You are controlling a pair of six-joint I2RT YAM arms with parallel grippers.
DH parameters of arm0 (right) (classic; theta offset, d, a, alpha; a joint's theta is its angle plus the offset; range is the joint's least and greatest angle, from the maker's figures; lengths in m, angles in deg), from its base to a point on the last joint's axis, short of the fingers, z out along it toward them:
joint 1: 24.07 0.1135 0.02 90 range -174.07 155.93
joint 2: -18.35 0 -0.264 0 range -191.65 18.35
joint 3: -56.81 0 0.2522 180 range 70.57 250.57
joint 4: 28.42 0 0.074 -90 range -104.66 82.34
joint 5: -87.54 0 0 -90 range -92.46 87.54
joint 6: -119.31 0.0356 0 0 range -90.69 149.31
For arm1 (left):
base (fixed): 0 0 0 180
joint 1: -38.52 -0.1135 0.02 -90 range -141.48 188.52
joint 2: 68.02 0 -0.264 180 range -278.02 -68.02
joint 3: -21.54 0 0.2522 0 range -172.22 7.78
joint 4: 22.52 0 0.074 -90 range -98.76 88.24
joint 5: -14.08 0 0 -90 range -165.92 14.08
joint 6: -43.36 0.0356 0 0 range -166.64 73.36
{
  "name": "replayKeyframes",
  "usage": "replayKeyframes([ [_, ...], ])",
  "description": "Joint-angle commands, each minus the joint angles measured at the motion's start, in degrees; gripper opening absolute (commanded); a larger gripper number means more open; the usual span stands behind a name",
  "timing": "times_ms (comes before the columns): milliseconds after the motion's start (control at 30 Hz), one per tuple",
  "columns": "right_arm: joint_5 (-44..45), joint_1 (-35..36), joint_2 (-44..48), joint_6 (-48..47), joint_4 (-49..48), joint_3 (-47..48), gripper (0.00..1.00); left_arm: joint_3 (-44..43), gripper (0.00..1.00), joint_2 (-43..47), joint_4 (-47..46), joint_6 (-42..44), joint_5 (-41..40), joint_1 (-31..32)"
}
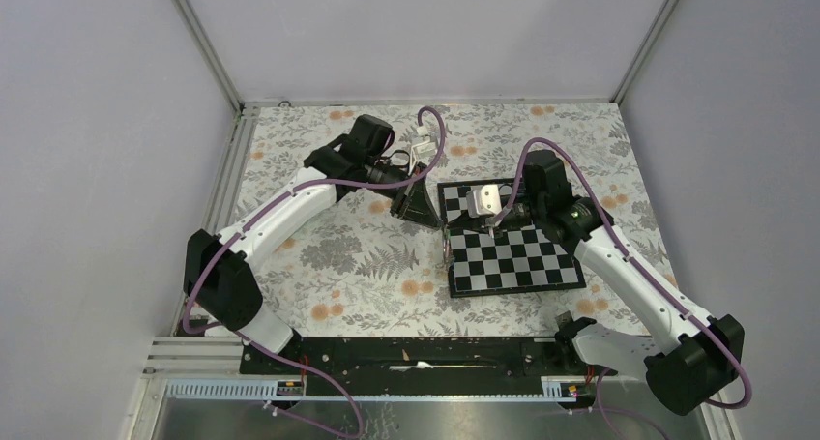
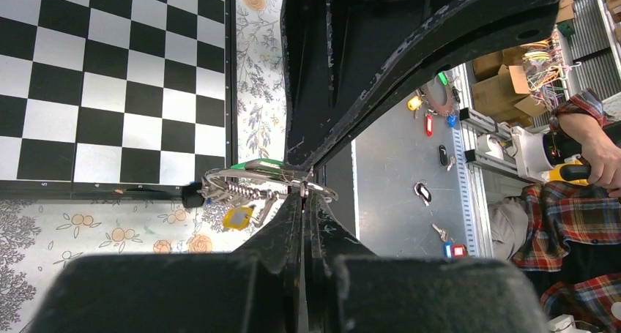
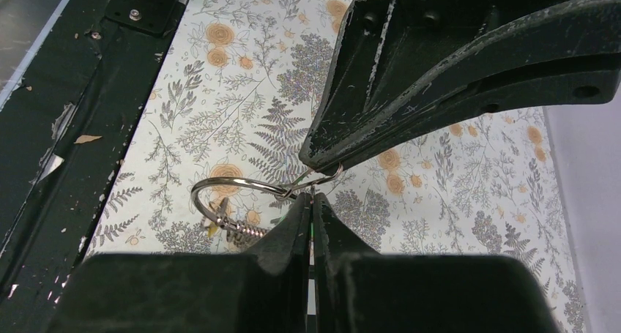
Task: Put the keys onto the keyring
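My left jaws: clamped on keyring (image 2: 245, 190), loop running leftward from tips. My right jaws: closed on same wire, loop leftward too. Green key (image 2: 263, 162): against loop, beside left tips.

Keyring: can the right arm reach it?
Yes, it seems so: the right gripper is shut on the keyring, pinching its wire with nothing in between. The left gripper appears to pinch it too.

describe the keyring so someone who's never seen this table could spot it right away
Find the chessboard on the floral cloth; just off its left edge, the keyring is pinched in the shut left claw. It is the only thin silvery ring there, carrying a small yellow tag.
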Motion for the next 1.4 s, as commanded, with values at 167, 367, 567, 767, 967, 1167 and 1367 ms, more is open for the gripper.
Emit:
replayKeyframes([
  [167, -1.32, 0.96, 0.77, -0.06, -2.3, -0.15, 0.0, -1.23, 0.0, -0.14, -4.19, -0.66, 3.37, 0.19],
  [367, -1.9, 0.98, 0.76, 0.17, -2.22, 0.02, 0.0, -1.04, 0.0, -0.31, -4.46, -0.88, 3.15, 0.19],
  [567, -1.9, 1.0, 1.04, 0.25, -2.23, 0.15, 0.0, -0.7, 0.0, -0.29, -4.46, -0.71, 2.73, 0.19],
  [767, -2.08, 0.99, 1.11, 0.68, -2.44, 0.2, 0.0, -0.02, 0.0, -0.31, -5.24, -1.18, 2.27, 0.16],
  [967, -2.25, 1.0, 1.22, 1.29, -2.75, 0.33, 0.0, 0.59, 0.0, -0.49, -5.67, -1.65, 2.09, 0.16],
  [1167, -2.68, 1.0, 1.18, 1.61, -2.68, 0.44, 0.0, 0.57, 0.0, -0.92, -5.69, -1.65, 1.87, 0.16],
  [1367, -2.82, 1.0, 1.22, 1.95, -2.76, 0.55, 0.0, 0.7, 0.0, -1.19, -5.69, -1.63, 1.75, 0.2],
])
